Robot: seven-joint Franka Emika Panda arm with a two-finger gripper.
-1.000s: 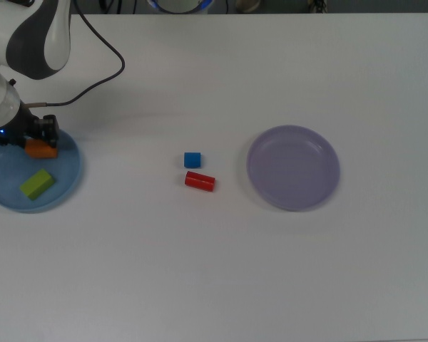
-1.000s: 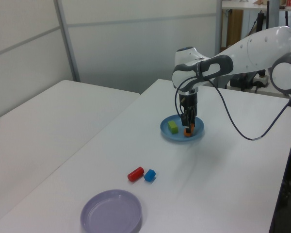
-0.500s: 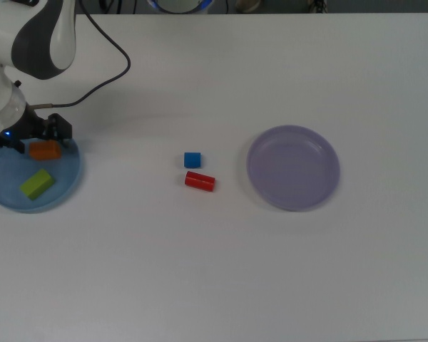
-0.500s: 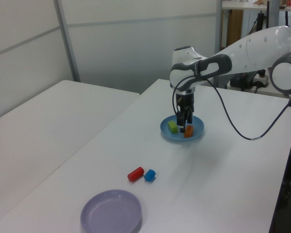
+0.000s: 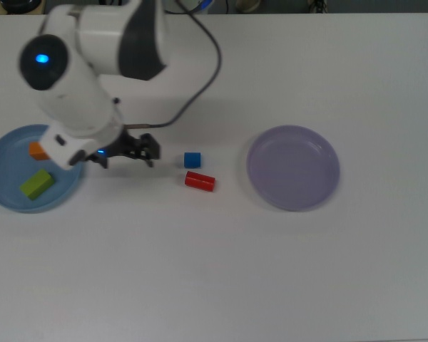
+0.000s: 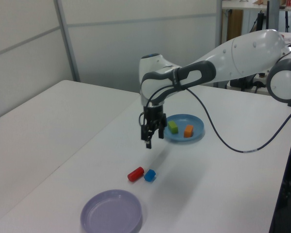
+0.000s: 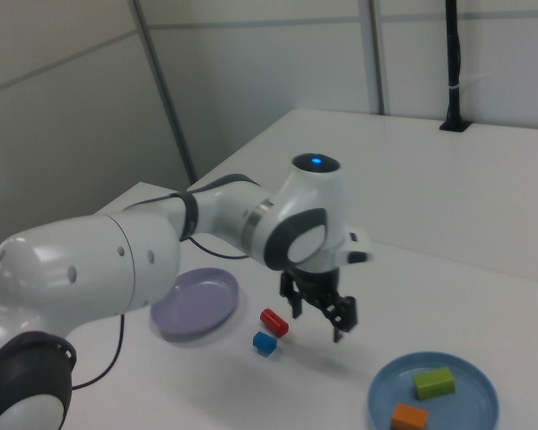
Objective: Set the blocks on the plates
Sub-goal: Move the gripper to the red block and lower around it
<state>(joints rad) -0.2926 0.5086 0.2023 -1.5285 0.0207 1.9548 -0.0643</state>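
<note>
Above the white table (image 5: 214, 271), between the light blue plate (image 5: 3, 196) and the two loose blocks, the gripper (image 5: 125, 151) hangs with its fingers spread wide and nothing between them; it touches no block or plate. In the left view the gripper (image 6: 152, 135) points down, off the table surface, just beside the blue plate's (image 6: 196, 136) near rim. In the right view the gripper (image 7: 321, 315) sits above the table between the red block (image 7: 273, 322) and the blue plate (image 7: 386, 394). Orange block (image 5: 37, 150) and green block (image 5: 36, 183) both lie on the light blue plate at the top view's left, apart from each other, orange partly hidden by the arm. Blue cube (image 5: 192, 159) and red block (image 5: 199, 181) lie on the bare table near the centre, close together, blue just above red in the top view. Lavender plate (image 5: 293, 167) sits at the top view's right, well apart from the gripper, carrying no block. A black cable (image 5: 200, 78) trails from the arm across the table.
</note>
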